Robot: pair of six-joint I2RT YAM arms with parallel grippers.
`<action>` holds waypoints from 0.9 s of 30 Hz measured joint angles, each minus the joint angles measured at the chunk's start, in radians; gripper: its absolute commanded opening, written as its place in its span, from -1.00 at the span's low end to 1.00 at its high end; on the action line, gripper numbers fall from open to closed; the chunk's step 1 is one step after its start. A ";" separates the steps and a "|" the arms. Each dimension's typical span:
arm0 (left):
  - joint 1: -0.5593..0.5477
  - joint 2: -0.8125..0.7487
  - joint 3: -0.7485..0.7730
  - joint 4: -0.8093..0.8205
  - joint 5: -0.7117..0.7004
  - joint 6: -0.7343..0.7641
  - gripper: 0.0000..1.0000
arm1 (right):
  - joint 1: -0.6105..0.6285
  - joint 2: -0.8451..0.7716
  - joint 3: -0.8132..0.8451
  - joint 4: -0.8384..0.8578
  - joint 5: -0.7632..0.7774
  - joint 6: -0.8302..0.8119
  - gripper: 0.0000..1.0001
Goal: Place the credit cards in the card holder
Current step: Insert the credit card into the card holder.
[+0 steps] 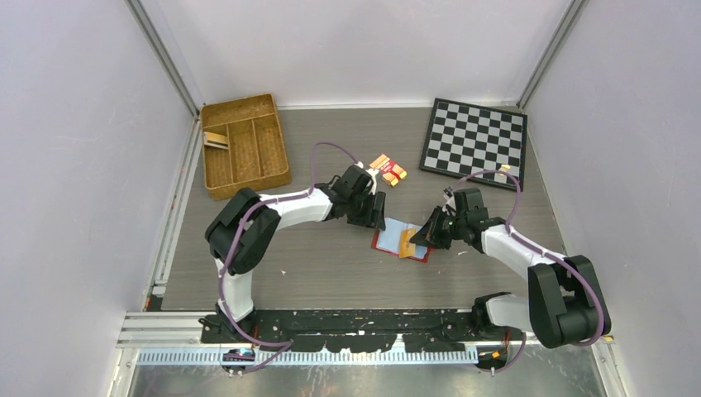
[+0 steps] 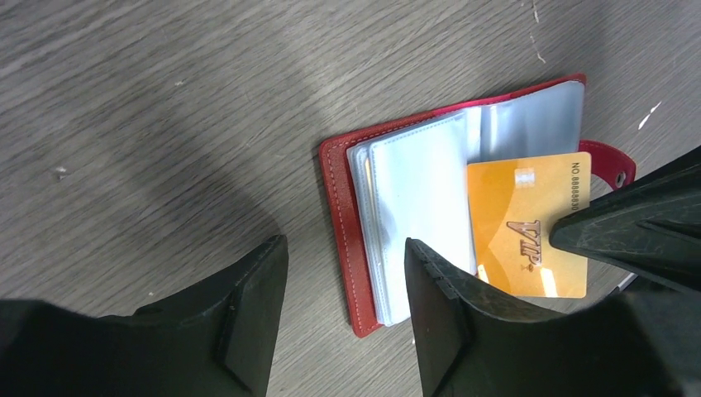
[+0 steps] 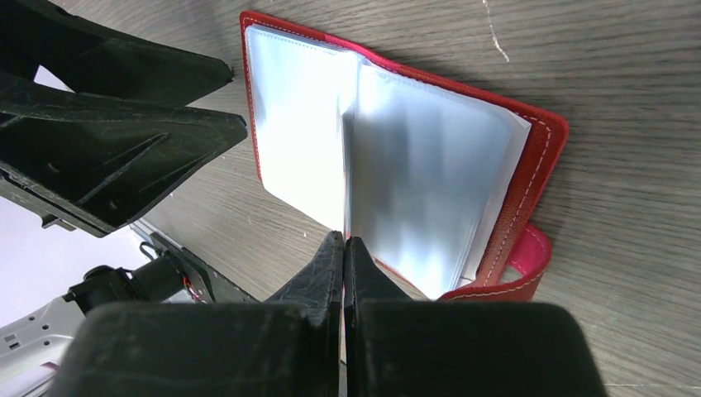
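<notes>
The card holder (image 1: 387,240) lies open on the table, dark red with bluish clear sleeves (image 2: 417,207). One orange credit card (image 2: 517,223) marked VIP is held upright over the holder by my right gripper; I cannot tell whether it sits inside a sleeve. From above, the same card (image 1: 407,245) shows as an orange patch. My left gripper (image 2: 345,246) hovers open over the holder's red left edge, nothing between its fingers. My right gripper (image 3: 344,242) is shut, pointing at the crease between sleeves. Its fingertips (image 2: 579,227) grip the card's right end. The right wrist view shows the card edge-on, as a thin line.
An orange-and-red banded pack (image 1: 388,169) lies just behind the left gripper (image 1: 372,217). A brown wicker divided tray (image 1: 245,145) stands at the back left, a chessboard (image 1: 474,142) at the back right. Both arms converge at the holder, the right gripper (image 1: 423,234) close to the left.
</notes>
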State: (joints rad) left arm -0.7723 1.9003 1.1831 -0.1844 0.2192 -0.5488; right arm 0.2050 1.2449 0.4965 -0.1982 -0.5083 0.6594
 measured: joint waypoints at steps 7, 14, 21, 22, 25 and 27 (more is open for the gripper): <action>0.000 0.016 0.009 0.019 0.008 0.018 -0.03 | -0.006 0.008 -0.017 0.036 -0.024 0.002 -0.99; -0.014 0.060 0.071 -0.011 -0.026 0.074 -0.23 | -0.018 0.018 -0.034 0.077 -0.048 0.011 -0.99; -0.023 0.072 0.097 -0.042 -0.067 0.117 -0.33 | -0.026 0.019 -0.042 0.112 -0.063 0.027 -0.99; -0.024 0.072 0.098 -0.043 -0.069 0.119 -0.34 | -0.027 0.019 -0.045 0.119 -0.065 0.029 -0.99; -0.025 0.073 0.100 -0.044 -0.072 0.127 -0.36 | -0.031 0.019 -0.053 0.134 -0.071 0.033 -0.99; -0.025 0.074 0.101 -0.044 -0.072 0.131 -0.36 | -0.032 0.022 -0.055 0.142 -0.074 0.034 -0.99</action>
State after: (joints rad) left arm -0.7975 1.9747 1.2842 -0.2287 0.1474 -0.4179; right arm 0.1726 1.2671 0.4419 -0.0566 -0.5827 0.6937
